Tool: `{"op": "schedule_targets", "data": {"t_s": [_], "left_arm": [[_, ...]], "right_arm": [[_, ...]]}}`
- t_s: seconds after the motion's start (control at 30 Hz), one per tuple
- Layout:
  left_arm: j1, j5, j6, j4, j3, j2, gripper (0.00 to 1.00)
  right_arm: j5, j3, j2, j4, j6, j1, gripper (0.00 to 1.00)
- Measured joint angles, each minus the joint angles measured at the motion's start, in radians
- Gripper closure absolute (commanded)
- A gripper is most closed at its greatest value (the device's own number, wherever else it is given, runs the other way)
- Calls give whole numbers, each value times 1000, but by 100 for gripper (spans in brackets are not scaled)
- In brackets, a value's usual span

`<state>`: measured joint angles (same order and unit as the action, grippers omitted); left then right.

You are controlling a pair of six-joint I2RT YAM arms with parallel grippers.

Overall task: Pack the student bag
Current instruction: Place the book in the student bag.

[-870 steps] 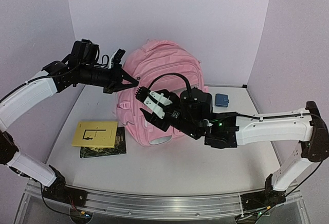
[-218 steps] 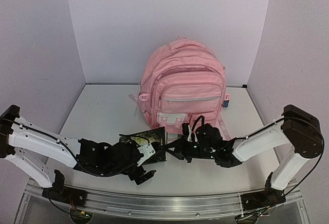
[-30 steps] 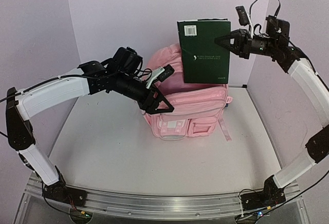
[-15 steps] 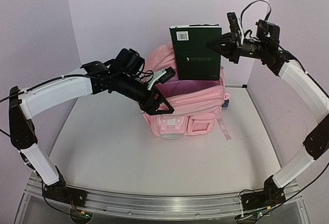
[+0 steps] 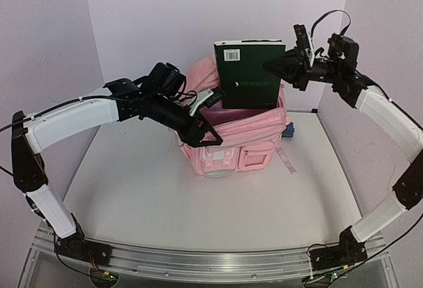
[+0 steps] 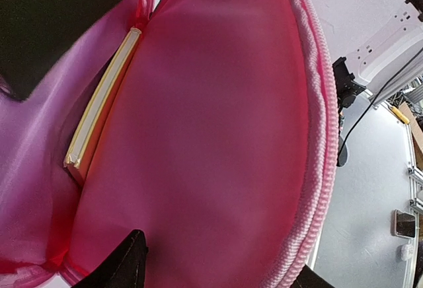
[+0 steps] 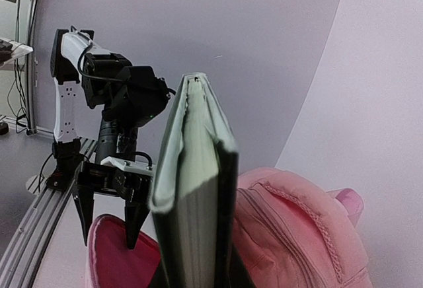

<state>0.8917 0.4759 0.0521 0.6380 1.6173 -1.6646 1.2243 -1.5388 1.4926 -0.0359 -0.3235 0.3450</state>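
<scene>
The student bag (image 5: 246, 144), a light-pink backpack, stands mid-table with its top open and its red-pink lining (image 6: 211, 123) showing. My left gripper (image 5: 201, 139) is open and straddles the bag's front rim (image 6: 316, 136). One of its fingertips (image 6: 125, 261) is inside and the other is outside. A yellow-edged book (image 6: 99, 113) lies inside against the lining. My right gripper (image 5: 276, 65) is shut on a dark green book (image 5: 248, 73). That book hangs upright over the opening, its lower edge at the mouth, and its page edge (image 7: 192, 189) faces the right wrist camera.
A small blue object (image 5: 288, 129) lies on the table behind the bag's right side. The back wall and the right side wall stand close to the raised right arm. The metal rail (image 5: 198, 261) runs along the near edge.
My right gripper has carried the green book higher, from beside the bag to over its mouth. The bag has shifted a little right. My left arm has moved lower and opened its gripper.
</scene>
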Motion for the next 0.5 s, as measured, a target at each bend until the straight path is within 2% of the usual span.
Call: {"op": "schedule_targets", "data": {"t_s": [0.23, 0.5], "left_arm": [[-27, 4, 0, -19, 0, 1, 43], [-37, 12, 0, -19, -1, 7, 43]], "right_arm": [[24, 30, -48, -13, 91, 9, 100], [-9, 63, -40, -31, 108, 19, 100]]}}
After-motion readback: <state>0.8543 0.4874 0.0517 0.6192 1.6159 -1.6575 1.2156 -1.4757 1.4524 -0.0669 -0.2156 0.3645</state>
